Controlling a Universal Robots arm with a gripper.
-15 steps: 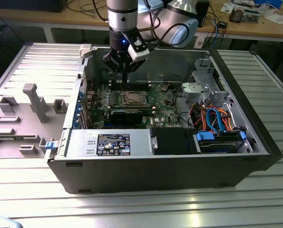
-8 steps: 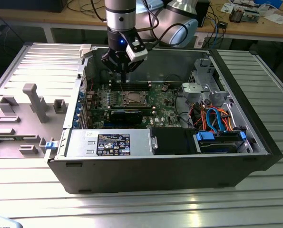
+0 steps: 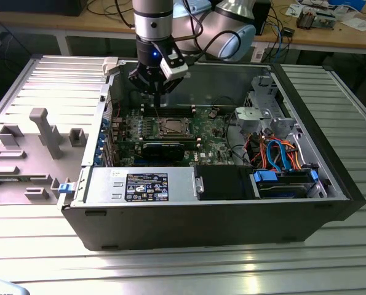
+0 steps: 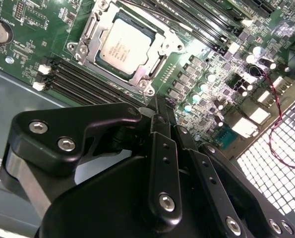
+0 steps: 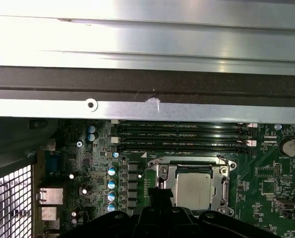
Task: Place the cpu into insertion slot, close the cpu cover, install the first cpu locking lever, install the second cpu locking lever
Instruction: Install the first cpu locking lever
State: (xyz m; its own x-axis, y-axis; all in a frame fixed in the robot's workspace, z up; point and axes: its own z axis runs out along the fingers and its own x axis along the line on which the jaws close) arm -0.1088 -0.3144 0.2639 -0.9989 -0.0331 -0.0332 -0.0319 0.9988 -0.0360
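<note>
The gripper (image 4: 159,116) hangs inside the open computer case (image 3: 330,203), above the green motherboard (image 4: 33,29). In the second wrist view its black jaws are drawn together to a narrow tip, with nothing between them; they hold nothing.

Just beyond the jaw tips lies the insertion slot (image 4: 152,79), and the cpu (image 4: 123,45) is already seated in it: a flat square chip with a dull silvery-grey top, lying level. The cpu cover (image 4: 92,25), a thin bright metal frame with an open window, appears to lie down around the chip. Whether either locking lever is latched cannot be told.

Judgement: the work stands at the cover and lever stage. To do it well, the closed tip should bear on thin metal only, never on the chip's face, and travel should stay square to the slot so the frame does not twist.

Further from the jaws, long dark memory slots (image 5: 182,139) run alongside the socket. Beyond them is the case's smooth grey steel wall (image 5: 147,84), and outside, the ribbed aluminium surface (image 3: 189,270).
</note>
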